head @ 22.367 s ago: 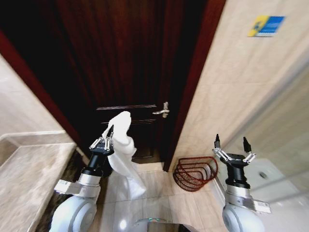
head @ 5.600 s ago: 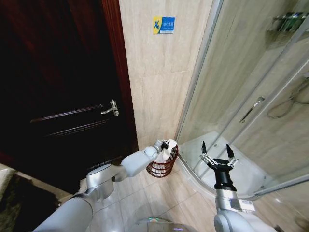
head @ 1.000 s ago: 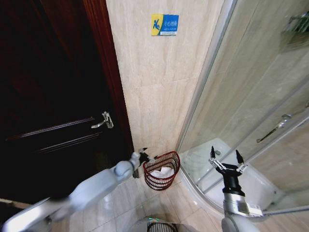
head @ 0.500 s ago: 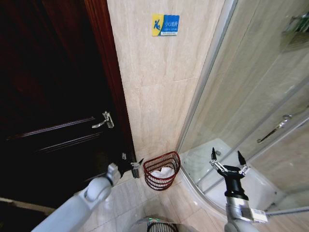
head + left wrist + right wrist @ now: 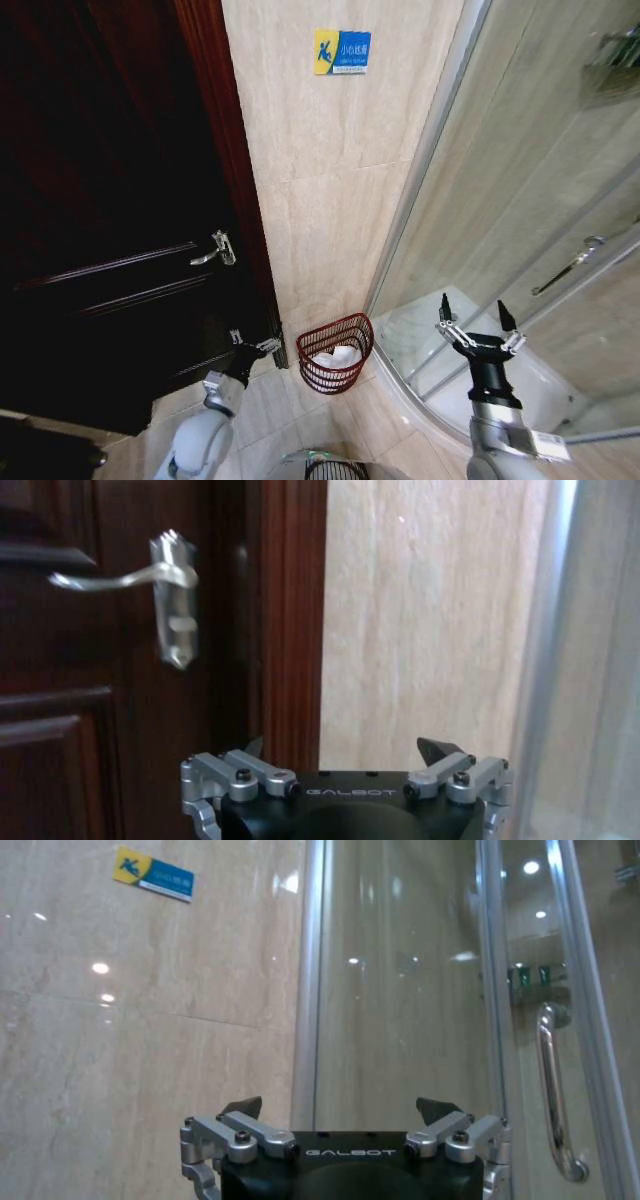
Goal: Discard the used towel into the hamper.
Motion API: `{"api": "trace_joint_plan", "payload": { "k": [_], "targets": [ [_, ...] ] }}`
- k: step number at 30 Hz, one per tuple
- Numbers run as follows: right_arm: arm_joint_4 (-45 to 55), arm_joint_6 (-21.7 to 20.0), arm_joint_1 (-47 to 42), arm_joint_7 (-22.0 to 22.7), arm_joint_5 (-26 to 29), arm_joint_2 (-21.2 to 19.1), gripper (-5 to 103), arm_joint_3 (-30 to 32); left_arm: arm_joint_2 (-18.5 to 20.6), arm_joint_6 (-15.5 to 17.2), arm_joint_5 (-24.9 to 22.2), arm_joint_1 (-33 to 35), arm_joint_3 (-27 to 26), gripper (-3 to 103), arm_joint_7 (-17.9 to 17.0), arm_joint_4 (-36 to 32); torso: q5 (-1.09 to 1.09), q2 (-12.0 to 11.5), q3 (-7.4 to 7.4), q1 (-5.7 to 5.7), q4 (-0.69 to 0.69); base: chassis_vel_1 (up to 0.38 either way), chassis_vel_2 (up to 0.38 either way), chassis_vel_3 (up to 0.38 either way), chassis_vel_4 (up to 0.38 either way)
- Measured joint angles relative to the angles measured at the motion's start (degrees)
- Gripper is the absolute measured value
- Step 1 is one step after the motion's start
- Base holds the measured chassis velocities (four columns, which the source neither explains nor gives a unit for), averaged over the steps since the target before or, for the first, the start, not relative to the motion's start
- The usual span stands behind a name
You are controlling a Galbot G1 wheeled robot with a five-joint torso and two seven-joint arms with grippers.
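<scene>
Towel [image 5: 335, 357] is lying inside the hamper [image 5: 322, 336] on the floor, both the left gripper [image 5: 253, 344] and right gripper [image 5: 475, 337] are hanging with jaws apart, so nothing seems left beyond parking.

A dark wooden door [image 5: 110, 200] fills the left of the head view, with a silver lever handle [image 5: 217, 249] at mid-height. A blue and yellow sign [image 5: 341, 50] sits on the beige tiled wall [image 5: 330, 190], top centre. The glass shower enclosure [image 5: 530, 200] occupies the right.
</scene>
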Motion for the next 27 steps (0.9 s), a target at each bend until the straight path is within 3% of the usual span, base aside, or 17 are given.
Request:
{"api": "trace_joint_plan", "payload": {
  "k": [6,10,27],
  "targets": [
    [0.6,0.7,-0.6,-0.1,1.0,-1.0,100,0.3,-7.8,-2.8,2.8,1.5,-1.3,100,-0.5,-2.0,0.01,0.0,0.0,0.0,0.0,0.0,0.0,0.0,0.0],
    [0.7,0.9,-0.8,-0.4,1.5,-1.6,100,0.1,-10.5,-3.0,3.6,1.3,-1.3,100,-1.0,-3.1,0.01,0.0,0.0,0.0,0.0,0.0,0.0,0.0,0.0],
    [1.3,0.3,-0.4,-0.5,2.8,-3.1,100,0.3,-6.8,-0.8,2.0,-2.0,-4.5,100,-1.0,-6.0,-0.01,0.0,0.0,0.0,0.0,0.0,0.0,0.0,0.0]
  ]
}}
